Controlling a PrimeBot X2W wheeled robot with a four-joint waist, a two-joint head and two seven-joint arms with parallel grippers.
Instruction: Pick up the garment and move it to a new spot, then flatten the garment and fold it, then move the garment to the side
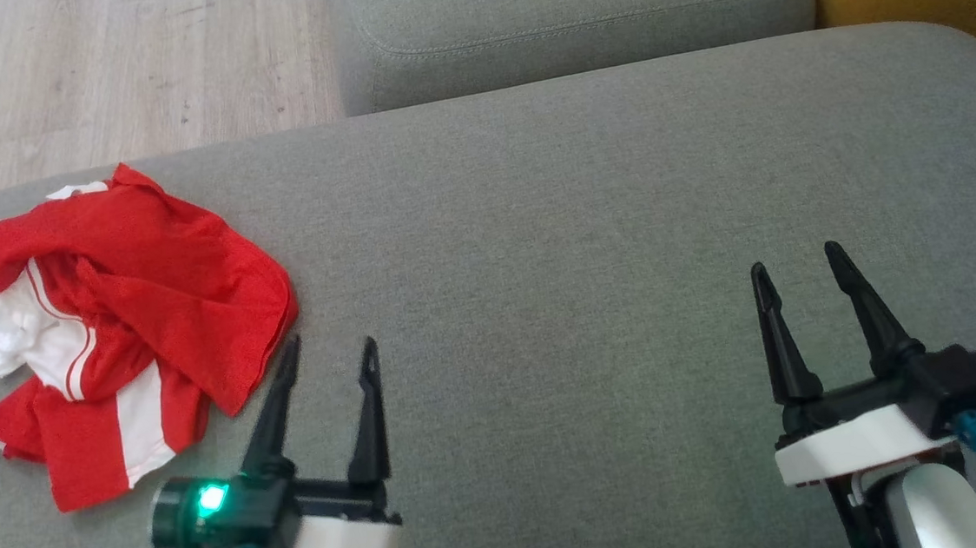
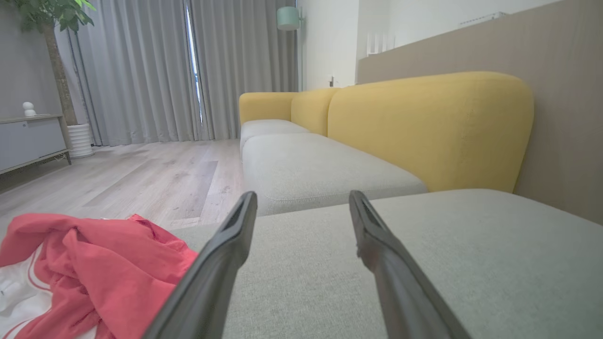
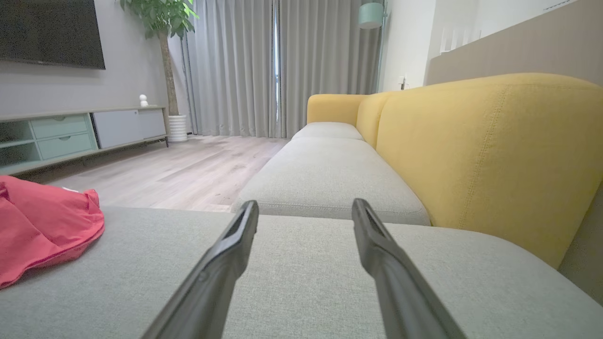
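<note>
Plainly, the garment [image 1: 131, 328], red with white panels and stripes, lies crumpled in a heap at the left end of the grey sofa cushion [image 1: 579, 214]. The left fingers [image 1: 367, 423] stand spread apart with nothing between them, just beside the heap's right hem. The nearer fingertip sits right at the red edge, and I cannot tell whether it touches. In the left wrist view the garment [image 2: 103, 263] bunches to the left of those fingers [image 2: 221, 263], outside the gap. The right fingers [image 1: 779, 338] are likewise spread and empty over bare cushion, well apart from the cloth. In the right wrist view the garment [image 3: 42, 230] lies far left.
</note>
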